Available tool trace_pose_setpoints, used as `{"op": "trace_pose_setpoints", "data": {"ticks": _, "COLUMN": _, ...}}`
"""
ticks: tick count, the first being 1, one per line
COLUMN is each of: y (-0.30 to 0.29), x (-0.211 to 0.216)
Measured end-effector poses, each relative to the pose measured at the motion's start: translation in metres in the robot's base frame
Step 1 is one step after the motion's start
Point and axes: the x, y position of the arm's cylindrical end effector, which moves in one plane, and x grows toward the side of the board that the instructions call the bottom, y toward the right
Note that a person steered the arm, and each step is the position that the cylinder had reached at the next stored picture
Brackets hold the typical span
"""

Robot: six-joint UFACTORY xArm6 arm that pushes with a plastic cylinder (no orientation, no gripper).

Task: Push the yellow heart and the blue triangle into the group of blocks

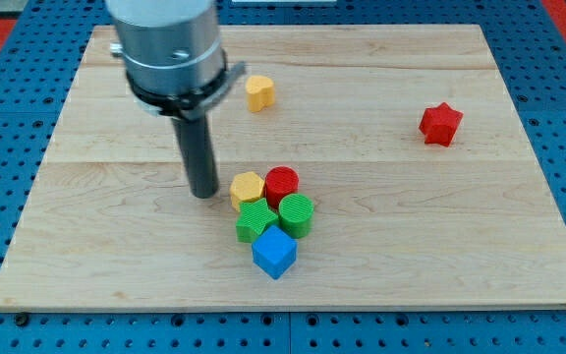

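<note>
My tip (pixel 204 193) rests on the bench (pixel 86 246), just left of the yellow hexagon block (pixel 247 187) at the left edge of the group. This arm carries no hand, only the rod, so nothing is grasped or released. The group lies immediately to the view's right of the tip: the yellow hexagon block, the red cylinder (pixel 282 183), the green star-shaped block (pixel 254 220), the green cylinder (pixel 297 214) and a blue block (pixel 274 253) at the bottom, whose shape reads closer to a cube than a triangle. The yellow heart (pixel 259 92) sits apart, toward the view's top and slightly right of the tip. The red star (pixel 440 124) lies far to the view's right. Governing relation: the heart lies above the group, so the tip must pass to the heart's top side and push toward the view's bottom. Approaching from the current side would, in my judgement, drive it away.
</note>
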Motion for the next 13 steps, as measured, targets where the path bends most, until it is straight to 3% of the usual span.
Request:
{"op": "trace_pose_setpoints", "data": {"ticks": 3, "y": -0.051, "x": -0.156}}
{"op": "trace_pose_setpoints", "data": {"ticks": 4, "y": 0.032, "x": -0.183}}
{"op": "trace_pose_setpoints", "data": {"ticks": 5, "y": 0.094, "x": -0.173}}
{"op": "trace_pose_setpoints", "data": {"ticks": 8, "y": 0.074, "x": -0.109}}
{"op": "trace_pose_setpoints", "data": {"ticks": 10, "y": 0.045, "x": -0.109}}
{"op": "trace_pose_setpoints", "data": {"ticks": 12, "y": 0.062, "x": -0.041}}
{"op": "trace_pose_setpoints", "data": {"ticks": 13, "y": 0.063, "x": -0.086}}
